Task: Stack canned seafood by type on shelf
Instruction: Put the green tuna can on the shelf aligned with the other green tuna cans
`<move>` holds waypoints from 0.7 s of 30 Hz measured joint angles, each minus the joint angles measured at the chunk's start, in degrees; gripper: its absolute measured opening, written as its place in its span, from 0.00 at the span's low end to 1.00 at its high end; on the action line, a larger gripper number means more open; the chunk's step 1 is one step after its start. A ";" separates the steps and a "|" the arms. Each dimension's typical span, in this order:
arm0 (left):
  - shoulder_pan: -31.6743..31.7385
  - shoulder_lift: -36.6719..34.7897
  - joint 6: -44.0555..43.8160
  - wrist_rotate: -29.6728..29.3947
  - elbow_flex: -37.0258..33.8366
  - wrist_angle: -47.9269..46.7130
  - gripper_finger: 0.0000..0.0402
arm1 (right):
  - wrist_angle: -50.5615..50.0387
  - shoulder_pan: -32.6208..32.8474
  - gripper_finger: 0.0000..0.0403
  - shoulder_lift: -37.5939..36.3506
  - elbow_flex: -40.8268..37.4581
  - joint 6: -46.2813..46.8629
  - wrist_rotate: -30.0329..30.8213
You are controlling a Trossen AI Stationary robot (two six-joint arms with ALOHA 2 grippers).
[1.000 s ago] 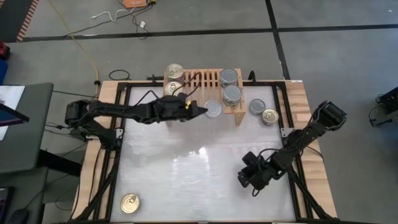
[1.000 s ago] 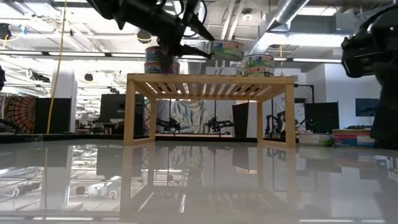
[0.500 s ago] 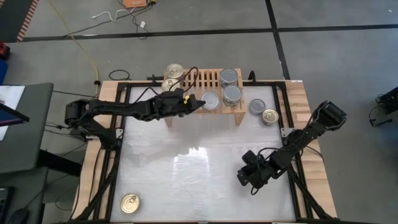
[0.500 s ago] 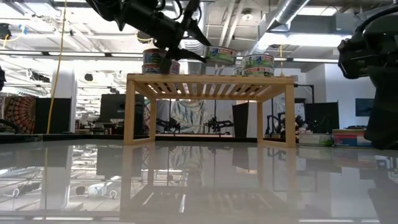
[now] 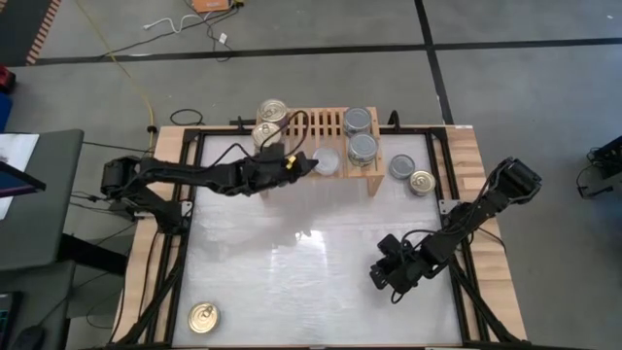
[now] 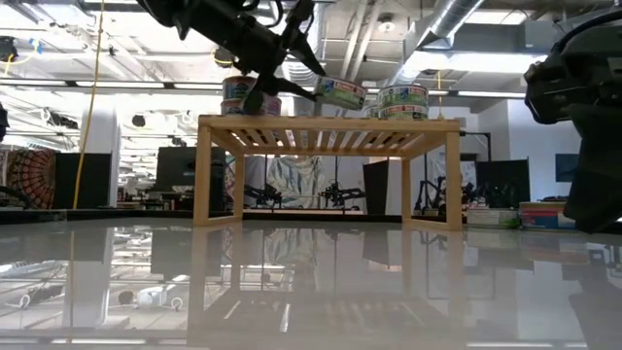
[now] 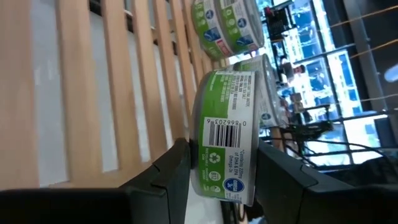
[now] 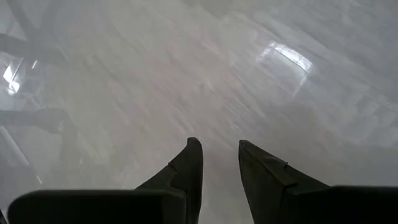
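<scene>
The light-wood shelf stands at the table's far edge. On its slats sit two gold-top cans stacked at the left end and two silver-top cans on the right. My left gripper reaches in from the table's left, shut on a green-labelled silver-top can over the shelf's near middle. My right gripper hovers open over the bare table near the right, nothing between its fingers. My left gripper pinches the can by its flat faces: one finger on the lid, the other under the bottom. The fingers come in almost level from the table's left. The can is tilted just over the slats; whether it touches them I cannot tell.
A silver-top can and a gold-top can lie on the table right of the shelf. Another gold-top can sits at the near left corner. The middle of the white table is open.
My left gripper has carried the can from the shelf's near edge toward the far edge, over the slats, and lowered it. The wrist has turned and the can, level before, now sits tilted. My right arm has kept still.
</scene>
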 joint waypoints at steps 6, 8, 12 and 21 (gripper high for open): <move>-1.92 0.07 -0.17 -2.06 0.26 -1.55 0.37 | 0.10 0.00 0.32 0.00 0.01 -0.06 0.01; -2.46 0.25 0.46 -2.70 1.98 -5.03 0.37 | 0.12 0.00 0.32 0.00 0.02 -0.06 0.01; -3.05 0.90 2.60 -5.67 7.09 -11.97 0.37 | 0.30 0.00 0.32 0.00 0.02 -0.26 0.01; -2.04 6.59 0.96 -5.81 13.18 -16.28 0.37 | 1.32 0.34 0.32 -0.02 0.09 -1.57 0.01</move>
